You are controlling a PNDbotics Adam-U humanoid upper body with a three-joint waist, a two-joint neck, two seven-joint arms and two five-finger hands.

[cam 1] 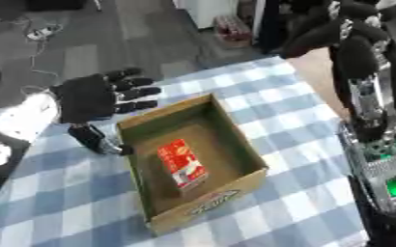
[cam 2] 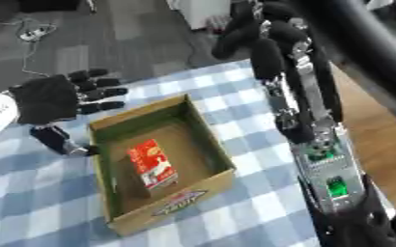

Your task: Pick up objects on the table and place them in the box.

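Note:
An open cardboard box (cam 1: 245,144) stands on the blue-and-white checked tablecloth (cam 1: 58,193). A red and white packet (cam 1: 182,163) lies on the box floor, near the middle. My left hand (cam 1: 87,99) hovers just past the box's far left corner, open, with its fingers spread toward the box and nothing in it. My right hand (cam 2: 265,38) is raised high at the top, close to the camera, above the table's far right. Its dark fingers hang relaxed and hold nothing. The right forearm (cam 2: 319,144) runs down the right side.
The table's far edge lies just beyond the box, with grey floor behind it. Cables (cam 1: 41,31) and a red pack (cam 1: 233,28) lie on that floor. A bare wooden surface (cam 2: 379,140) shows to the right of the cloth.

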